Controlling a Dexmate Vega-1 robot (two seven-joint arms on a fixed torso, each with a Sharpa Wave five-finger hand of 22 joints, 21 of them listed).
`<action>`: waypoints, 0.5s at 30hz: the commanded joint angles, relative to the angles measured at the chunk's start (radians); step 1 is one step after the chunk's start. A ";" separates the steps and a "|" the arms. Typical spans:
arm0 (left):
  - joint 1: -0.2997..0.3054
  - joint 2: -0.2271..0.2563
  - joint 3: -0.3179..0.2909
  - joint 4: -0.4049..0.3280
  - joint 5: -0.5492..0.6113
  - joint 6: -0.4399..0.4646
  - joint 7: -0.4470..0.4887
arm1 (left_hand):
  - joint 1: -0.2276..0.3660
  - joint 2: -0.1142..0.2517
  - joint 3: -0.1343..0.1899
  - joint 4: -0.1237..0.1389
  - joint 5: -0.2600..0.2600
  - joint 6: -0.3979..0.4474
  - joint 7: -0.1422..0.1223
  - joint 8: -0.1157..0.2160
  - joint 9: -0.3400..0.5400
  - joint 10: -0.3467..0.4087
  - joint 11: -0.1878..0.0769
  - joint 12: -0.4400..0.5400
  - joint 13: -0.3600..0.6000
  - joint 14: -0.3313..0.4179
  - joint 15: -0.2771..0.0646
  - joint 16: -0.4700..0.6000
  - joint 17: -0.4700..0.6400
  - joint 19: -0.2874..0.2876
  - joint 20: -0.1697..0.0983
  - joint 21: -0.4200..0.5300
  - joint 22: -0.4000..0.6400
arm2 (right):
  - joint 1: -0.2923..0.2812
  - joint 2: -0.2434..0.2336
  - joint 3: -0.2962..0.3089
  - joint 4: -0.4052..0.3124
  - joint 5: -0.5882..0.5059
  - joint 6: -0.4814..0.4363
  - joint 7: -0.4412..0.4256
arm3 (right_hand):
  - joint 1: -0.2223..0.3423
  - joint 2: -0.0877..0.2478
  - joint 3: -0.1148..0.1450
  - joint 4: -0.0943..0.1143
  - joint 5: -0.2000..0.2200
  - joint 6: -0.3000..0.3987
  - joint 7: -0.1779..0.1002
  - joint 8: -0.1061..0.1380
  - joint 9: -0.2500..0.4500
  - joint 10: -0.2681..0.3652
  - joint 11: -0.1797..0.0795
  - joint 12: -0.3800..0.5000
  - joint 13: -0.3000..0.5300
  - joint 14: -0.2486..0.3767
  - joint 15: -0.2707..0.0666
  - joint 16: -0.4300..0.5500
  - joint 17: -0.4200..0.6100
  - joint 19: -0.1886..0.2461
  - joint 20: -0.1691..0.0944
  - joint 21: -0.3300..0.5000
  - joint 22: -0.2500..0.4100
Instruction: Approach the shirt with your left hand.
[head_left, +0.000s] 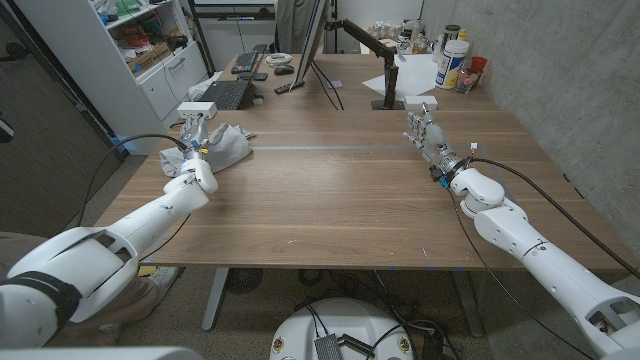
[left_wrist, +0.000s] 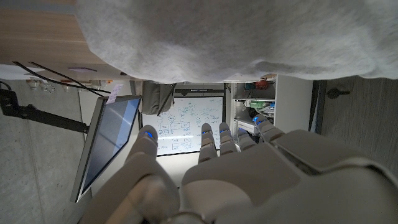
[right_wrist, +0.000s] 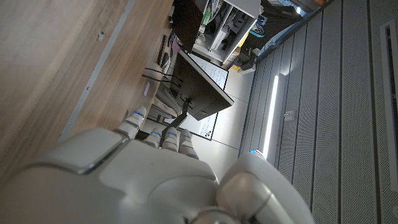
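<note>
I stand at a wooden table (head_left: 340, 190) with a grey concrete wall (head_left: 590, 90) along my right side. A white shelf unit (head_left: 120, 50) stuffed with boxes stands to my left. Across the far end I see a keyboard (head_left: 226, 94), a monitor (head_left: 318, 40) seen edge on, and some containers (head_left: 455, 62) near the wall. Behind the monitor hangs a whiteboard (left_wrist: 186, 127) covered in writing.
</note>
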 joint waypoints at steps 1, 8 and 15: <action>-0.019 -0.013 0.014 0.042 -0.008 0.009 -0.013 | 0.011 0.003 0.005 -0.001 -0.002 0.006 0.004 0.000 0.006 -0.007 -0.003 -0.003 0.004 -0.011 -0.005 0.001 0.002 -0.003 0.001 -0.001 0.000 | 0.000 -0.005 0.001 0.001 0.006 -0.008 0.006 | 0.007 0.009 0.000 -0.001 0.002 0.001 0.003 0.005 0.003 0.000 0.001 0.001 0.004 -0.018 0.007 0.004 0.000 -0.004 0.004 0.004 0.003; -0.039 -0.030 0.026 0.095 -0.018 -0.018 -0.016 | 0.012 0.003 0.004 -0.001 -0.002 0.005 0.003 -0.001 0.006 -0.010 -0.003 -0.004 0.004 -0.012 -0.004 0.001 0.002 -0.003 0.004 -0.001 0.001 | 0.001 -0.003 0.001 0.003 0.005 -0.006 0.005 | 0.008 0.011 0.000 -0.002 0.002 0.001 0.003 0.005 0.003 0.002 0.001 0.001 0.004 -0.018 0.006 0.004 0.000 -0.004 0.004 0.004 0.003; -0.059 -0.048 0.037 0.139 -0.028 -0.032 -0.016 | 0.014 0.004 0.005 -0.001 -0.002 0.004 0.002 -0.001 0.006 -0.009 -0.001 -0.004 0.005 -0.013 -0.004 0.001 0.002 -0.003 0.006 -0.001 0.001 | 0.008 -0.003 -0.002 0.005 0.003 -0.009 0.009 | 0.010 0.011 0.000 -0.003 0.002 0.003 0.003 0.005 0.003 0.002 0.001 0.001 0.004 -0.018 0.006 0.003 0.000 -0.004 0.003 0.004 0.003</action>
